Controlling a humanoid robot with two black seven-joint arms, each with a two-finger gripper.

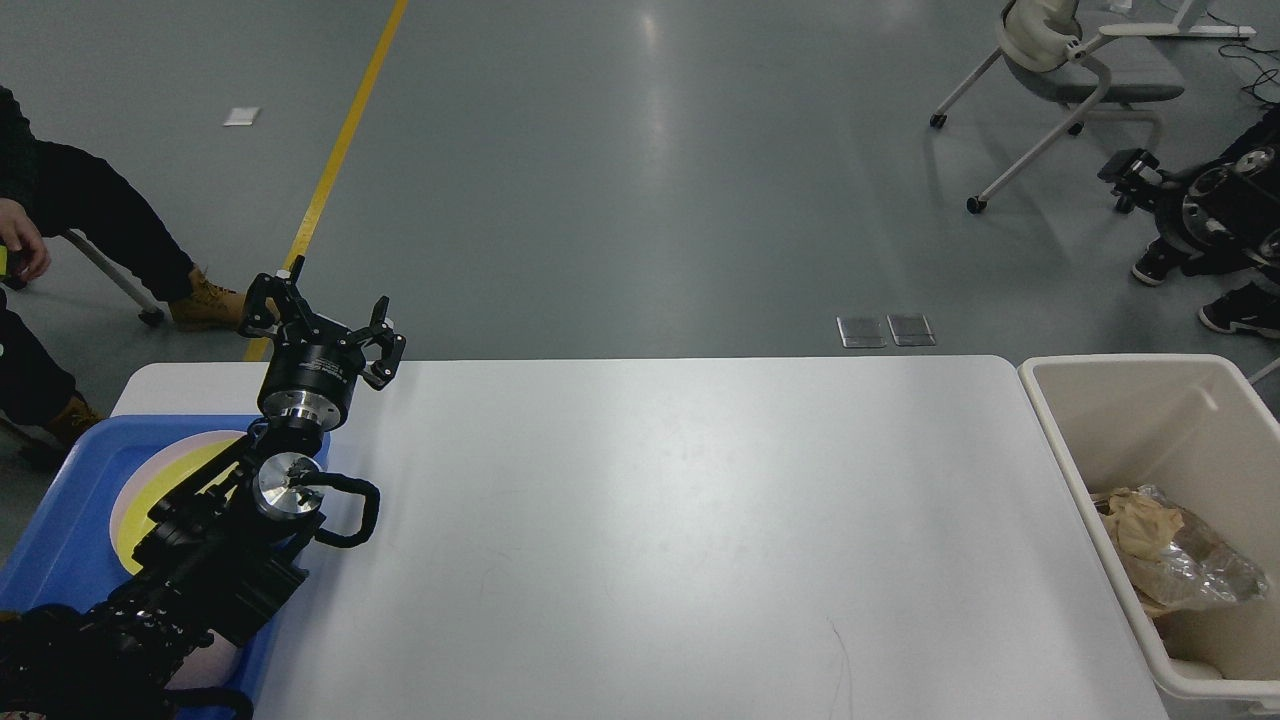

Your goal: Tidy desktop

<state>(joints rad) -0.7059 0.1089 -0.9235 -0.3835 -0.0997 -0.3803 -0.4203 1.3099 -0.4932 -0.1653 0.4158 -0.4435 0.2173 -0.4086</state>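
Head view shows the desktop (660,520), looks rigid and slick with nothing graspable, left gripper (322,322) spread open and empty at 9 o'clock.

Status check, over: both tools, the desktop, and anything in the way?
Left tool open, holding nothing, above desktop's far left corner. Right tool raised far right, state unclear. Nothing loose visible on desktop. Crumpled wrappers in cream bin.

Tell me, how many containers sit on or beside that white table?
2. A blue tray lies on the desktop's left end, holding stacked plates partly hidden by the left arm. A cream bin stands off the right end, with crumpled waste inside.
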